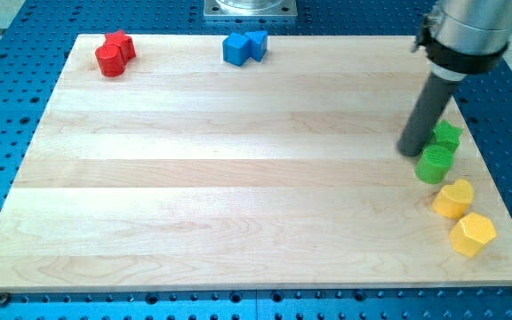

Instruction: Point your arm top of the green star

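Observation:
The green star (448,135) lies near the board's right edge, with a green cylinder (434,164) touching it just below. My tip (412,151) rests on the board just left of the green star and just above-left of the green cylinder, close to both. The dark rod rises from it toward the view's top right.
Two yellow blocks (453,198) (472,234) lie at the lower right below the green pair. Two red blocks (114,53) sit together at the top left. Two blue blocks (244,47) sit together at the top middle. The wooden board (238,178) lies on a blue perforated table.

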Motion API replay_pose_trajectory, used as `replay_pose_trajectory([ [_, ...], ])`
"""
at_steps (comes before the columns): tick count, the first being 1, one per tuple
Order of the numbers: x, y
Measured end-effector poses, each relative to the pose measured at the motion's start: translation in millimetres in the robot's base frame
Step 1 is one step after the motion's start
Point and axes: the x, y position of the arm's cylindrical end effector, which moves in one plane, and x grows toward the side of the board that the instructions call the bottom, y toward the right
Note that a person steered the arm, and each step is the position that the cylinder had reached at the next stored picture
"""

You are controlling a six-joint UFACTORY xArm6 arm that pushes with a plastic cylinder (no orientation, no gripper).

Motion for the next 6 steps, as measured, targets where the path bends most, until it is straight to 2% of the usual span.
replay_pose_trajectory([
  [1, -18, -128],
  [2, -34, -224],
  [3, -87, -151],
  [4, -94, -39],
  [5, -92, 11],
  [6, -69, 13],
])
